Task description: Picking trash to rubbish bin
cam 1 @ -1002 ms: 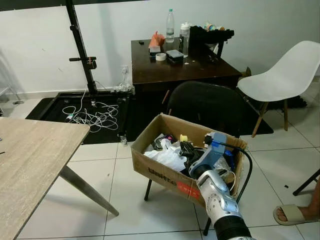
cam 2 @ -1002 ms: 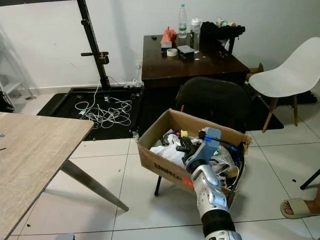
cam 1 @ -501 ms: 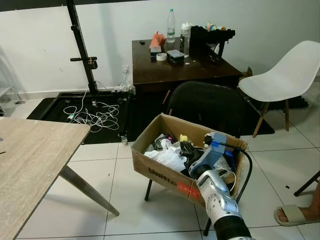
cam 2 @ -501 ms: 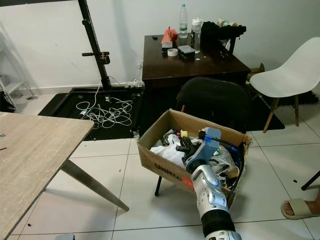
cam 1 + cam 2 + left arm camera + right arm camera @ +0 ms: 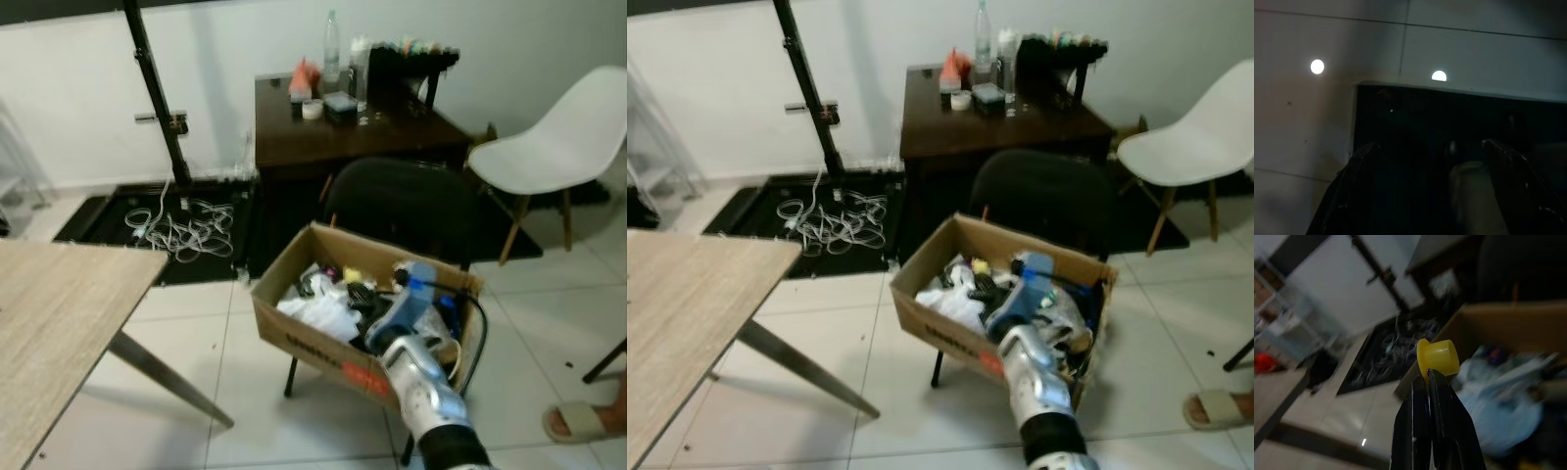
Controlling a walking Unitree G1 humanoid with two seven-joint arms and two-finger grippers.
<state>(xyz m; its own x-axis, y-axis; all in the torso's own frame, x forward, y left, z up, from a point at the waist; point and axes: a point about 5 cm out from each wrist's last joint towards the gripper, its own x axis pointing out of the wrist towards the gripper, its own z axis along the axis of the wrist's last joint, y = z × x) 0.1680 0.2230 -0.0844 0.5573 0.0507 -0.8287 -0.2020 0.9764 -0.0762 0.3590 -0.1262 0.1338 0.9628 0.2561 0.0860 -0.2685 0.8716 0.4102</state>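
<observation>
A cardboard box [image 5: 304,338] full of trash, with white plastic bags [image 5: 318,311] inside, rests on the seat of a black chair [image 5: 411,211]. My right arm reaches into it from the near side, and the right gripper [image 5: 361,296] hangs over the trash. In the right wrist view the right gripper [image 5: 1427,377] is shut on a small yellow cap [image 5: 1438,356], with the box wall [image 5: 1508,320] behind it. The left wrist view is dark: the left gripper [image 5: 1425,161] hangs open over floor tiles and a black mat [image 5: 1449,117].
A pale wooden table [image 5: 49,323] stands at the left with a slanted leg [image 5: 162,377]. Behind the box are a dark desk [image 5: 343,127] with bottles, a white chair [image 5: 558,147] and cables on a black mat [image 5: 176,220]. A person's sandalled foot [image 5: 583,421] is at the right.
The picture has shifted a little and gone blurred, so the camera moved. My right arm stays over the box, still shut on the cap.
</observation>
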